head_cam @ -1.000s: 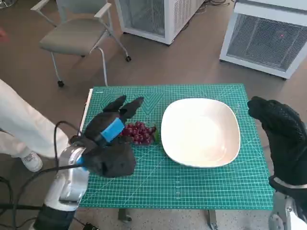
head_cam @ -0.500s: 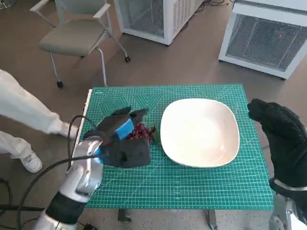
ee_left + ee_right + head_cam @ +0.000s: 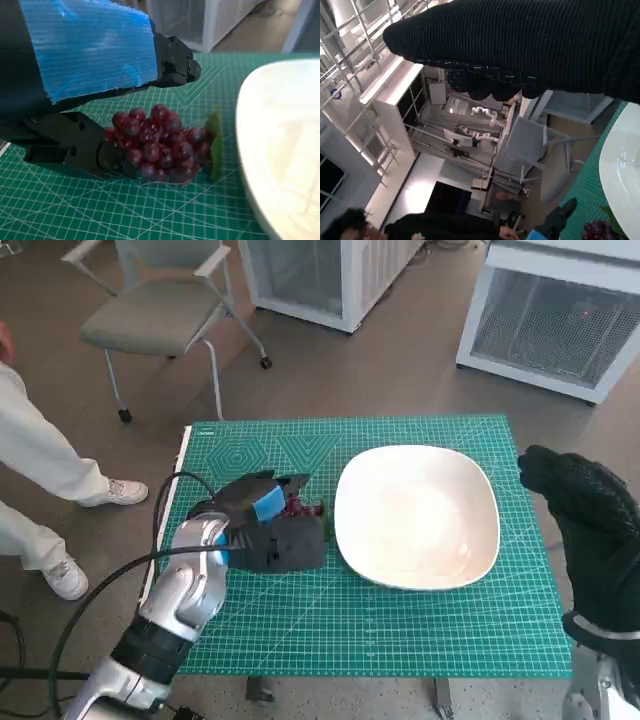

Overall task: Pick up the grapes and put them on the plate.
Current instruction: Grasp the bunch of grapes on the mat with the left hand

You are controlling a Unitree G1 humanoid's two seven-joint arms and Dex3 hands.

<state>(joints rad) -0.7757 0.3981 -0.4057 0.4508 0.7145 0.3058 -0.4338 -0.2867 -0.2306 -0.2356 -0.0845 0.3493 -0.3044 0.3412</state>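
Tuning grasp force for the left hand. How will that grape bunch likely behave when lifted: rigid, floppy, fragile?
The grapes form a loose cluster of small round berries, so the bunch will probably sag rather than lift stiffly. Berries look smooth and glossy, likely slippery and easily crushed. The left hand has fingers low beside the bunch; single berries might detach and roll on the green mat.

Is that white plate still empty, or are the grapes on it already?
Empty. The plate shows only bare white surface; the grapes lie on the green mat beside it, at the left hand.
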